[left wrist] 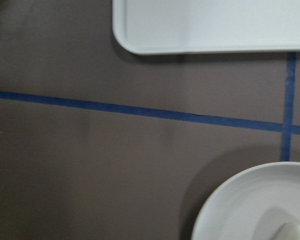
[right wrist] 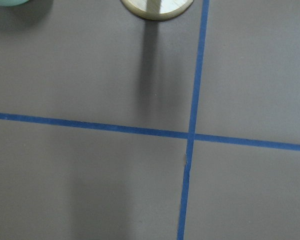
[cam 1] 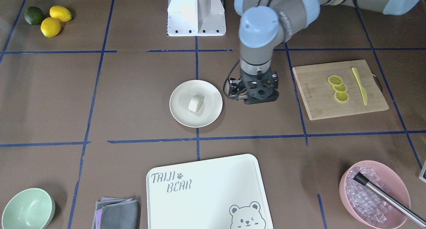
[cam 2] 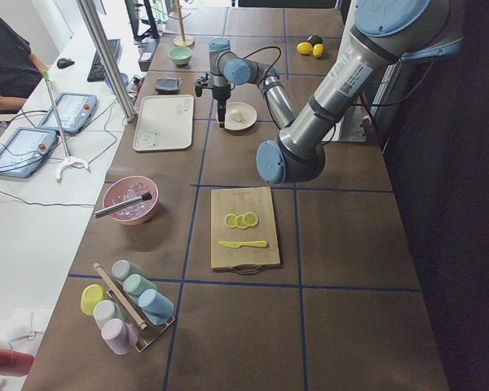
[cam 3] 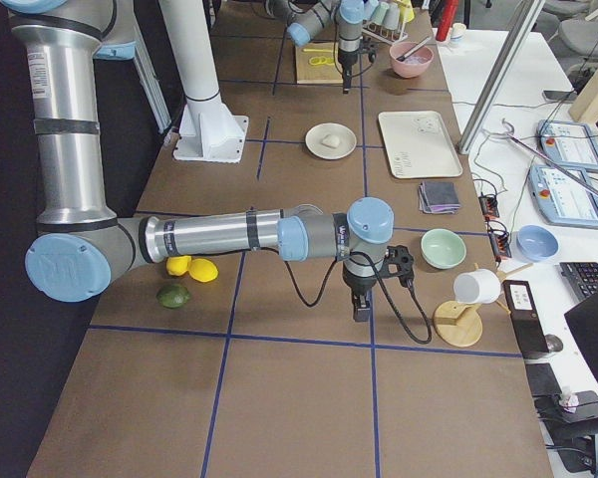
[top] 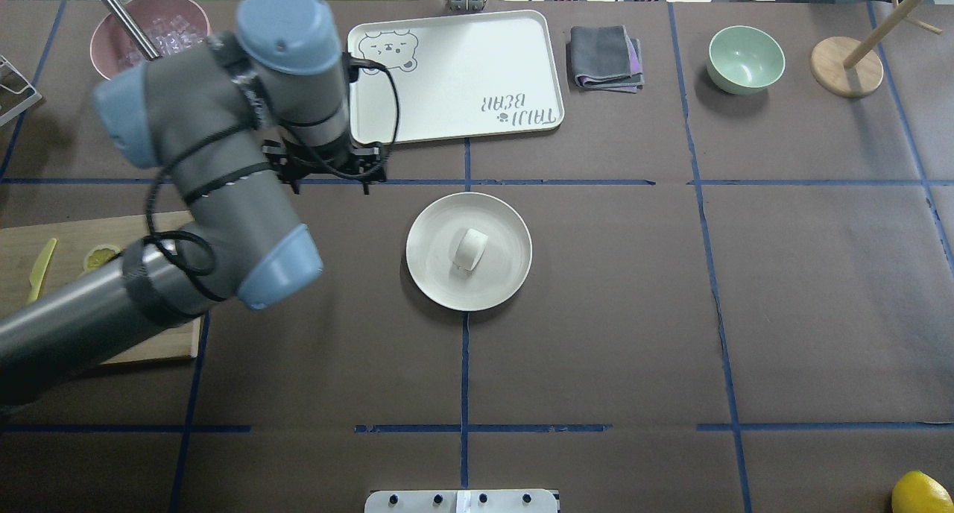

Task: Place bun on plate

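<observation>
The small white bun (cam 1: 195, 103) (top: 470, 249) lies near the middle of the round cream plate (cam 1: 181, 114) (top: 432, 274) at the table's centre. My left gripper (cam 1: 260, 97) (top: 328, 177) hangs pointing down over bare table beside the plate, apart from it. It is open. The left wrist view catches the plate's rim (left wrist: 240, 210) and a sliver of the bun (left wrist: 292, 232) in its lower right corner. My right gripper (cam 3: 362, 311) shows only in the exterior right view, low over the table near the green bowl; its state is unclear.
A bear-printed white board (cam 1: 206, 192) lies beyond the plate. A wooden cutting board (cam 1: 316, 99) with lemon slices and a yellow knife is on my left. Around the edges are a pink bowl of ice (cam 1: 349, 202), a green bowl (cam 1: 26, 209), folded cloths (cam 1: 116, 212), whole lemons (cam 1: 50, 26) and a wooden stand (top: 846, 65).
</observation>
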Robot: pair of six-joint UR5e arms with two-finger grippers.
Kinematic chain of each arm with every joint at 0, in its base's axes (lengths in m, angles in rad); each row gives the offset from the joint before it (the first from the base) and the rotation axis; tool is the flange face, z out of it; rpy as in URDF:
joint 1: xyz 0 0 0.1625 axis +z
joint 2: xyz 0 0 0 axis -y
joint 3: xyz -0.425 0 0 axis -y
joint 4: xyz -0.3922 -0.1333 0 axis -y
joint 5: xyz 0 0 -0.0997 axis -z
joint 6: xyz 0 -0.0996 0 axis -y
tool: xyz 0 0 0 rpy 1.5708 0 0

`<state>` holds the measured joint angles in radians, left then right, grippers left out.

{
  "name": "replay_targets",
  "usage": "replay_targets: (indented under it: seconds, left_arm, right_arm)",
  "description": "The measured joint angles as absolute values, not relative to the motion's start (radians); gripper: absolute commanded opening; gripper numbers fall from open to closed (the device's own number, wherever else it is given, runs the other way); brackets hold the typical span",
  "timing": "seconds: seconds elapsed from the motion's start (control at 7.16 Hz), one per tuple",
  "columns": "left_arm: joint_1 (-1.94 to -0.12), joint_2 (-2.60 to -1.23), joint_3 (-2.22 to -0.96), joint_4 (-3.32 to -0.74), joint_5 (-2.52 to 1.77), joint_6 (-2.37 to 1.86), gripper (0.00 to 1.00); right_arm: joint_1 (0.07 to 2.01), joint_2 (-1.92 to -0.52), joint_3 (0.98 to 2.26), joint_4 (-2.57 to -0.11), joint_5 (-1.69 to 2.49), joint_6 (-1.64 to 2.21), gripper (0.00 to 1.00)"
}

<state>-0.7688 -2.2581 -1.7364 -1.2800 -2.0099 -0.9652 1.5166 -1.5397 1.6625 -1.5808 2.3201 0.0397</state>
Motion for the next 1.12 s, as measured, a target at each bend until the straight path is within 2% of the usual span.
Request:
replay_targets:
  seconds: [0.28, 0.56, 1.12]
  left_arm:
    - [-0.922, -2.094, -1.834, -1.276, -2.102, -0.708, 1.00]
    - [-1.101, -1.967, -1.843, -1.278, -2.192, -0.418, 1.00]
    - [-1.419, -1.802, -1.675, -1.291, -2.341, 0.073, 1.00]
  right_arm:
    - [1.542, -1.565, 1.648, -1.579, 2.324, 0.018, 1.00]
    - [1.560, -1.596, 1.649, -1.579, 2.330, -0.047, 1.00]
    - [1.565, -1.599, 1.651, -1.577, 2.350, -0.060, 1.00]
